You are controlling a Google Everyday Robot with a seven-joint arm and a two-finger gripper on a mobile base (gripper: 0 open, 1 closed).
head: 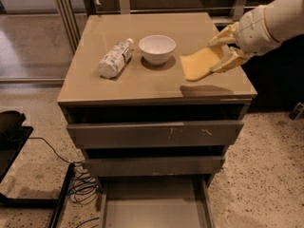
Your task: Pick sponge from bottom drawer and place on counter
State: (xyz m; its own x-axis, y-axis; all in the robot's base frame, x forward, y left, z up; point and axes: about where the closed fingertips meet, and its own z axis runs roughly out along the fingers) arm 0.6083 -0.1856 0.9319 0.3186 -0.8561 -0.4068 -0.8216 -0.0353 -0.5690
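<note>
The pale yellow sponge [200, 63] hangs in my gripper [222, 51], which is shut on its right end. The gripper comes in from the upper right and holds the sponge above the right part of the glossy taupe counter [142, 82]; the sponge's shadow falls on the counter below it. The bottom drawer [154, 205] is pulled out at the bottom of the view, and the part of its grey floor in view is bare.
A white bowl [157, 49] stands at the counter's middle, left of the sponge. A plastic bottle [115, 58] lies on its side further left. Two upper drawers [156, 134] are shut. Cables [78, 186] and a black stand lie on the terrazzo floor at left.
</note>
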